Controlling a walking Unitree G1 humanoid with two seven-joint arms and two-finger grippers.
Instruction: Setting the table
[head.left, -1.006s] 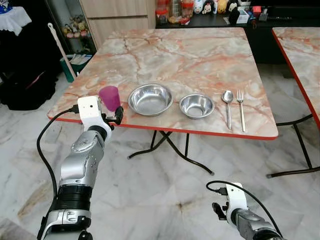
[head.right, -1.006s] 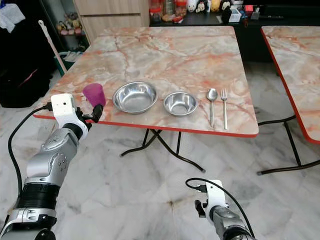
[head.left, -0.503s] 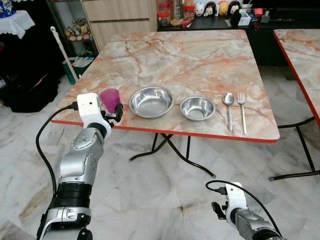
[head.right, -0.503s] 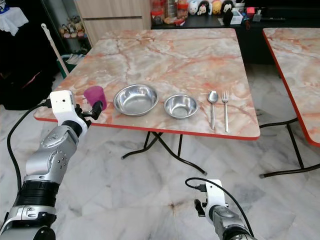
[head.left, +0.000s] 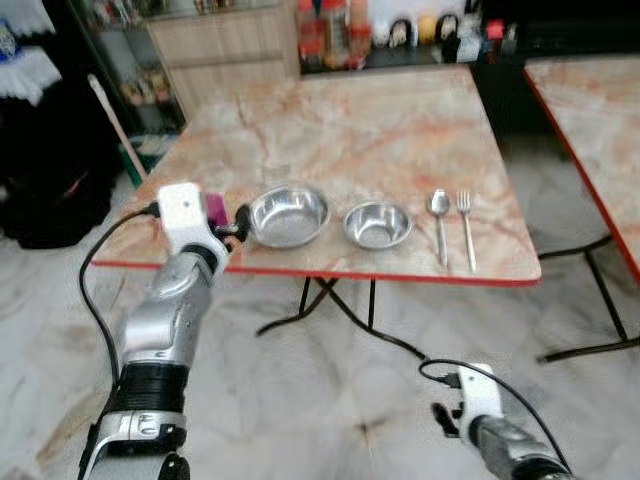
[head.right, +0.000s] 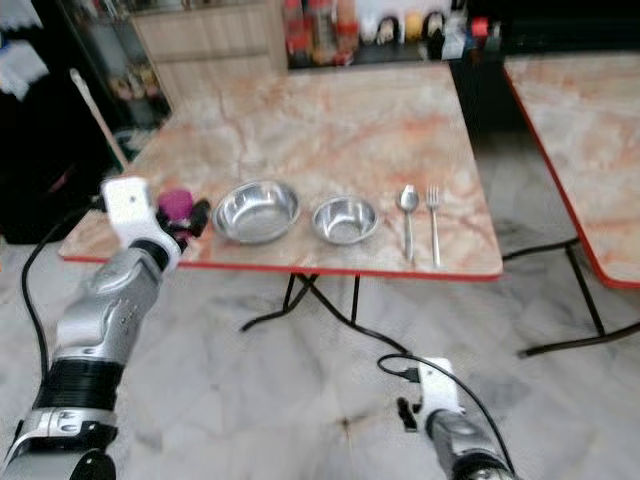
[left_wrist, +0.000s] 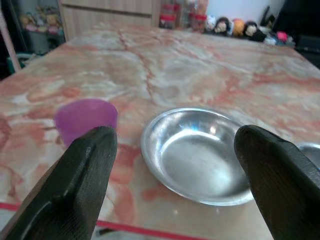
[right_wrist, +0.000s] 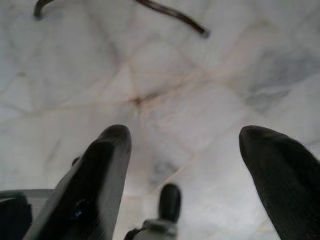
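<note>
Right gripper (right_wrist: 175, 165) hung low over the marble floor (right_wrist: 165, 90), fingers spread wide, nothing held; rising slightly

Left gripper (left_wrist: 175, 165) raised at the near left edge of the table (head.left: 400, 130), fingers wide apart, nothing held. In the wrist view the purple cup (left_wrist: 86, 117) sits just past one finger (left_wrist: 75, 185), off to that side of the gap, not between the fingers; contact with that finger cannot be told. The cup is upright, near the table's red edge, just beside the large bowl (head.left: 288, 214)

Along the near edge, left to right: cup, large bowl, small bowl (head.left: 377, 223), spoon (head.left: 440, 222), fork (head.left: 466, 228). Spoon and fork lie parallel, close together, handles toward the near edge. Head views are blurred, so fine gaps are not readable

Step in hand is judged to be a grasp on the cup, though a withdrawal after placing cannot be ruled out. For a good grasp:
- the gripper should be shifted toward the cup until the cup is centred in the gap
- the fingers should be closed at mid-height, not at the rim
- the far finger must be kept clear of the large bowl's rim
- the cup is light and near the edge; a nudge could send it off, so the approach should be slow and level

Far side of the table bare; shelf with bottles (head.left: 330, 25) beyond
</note>
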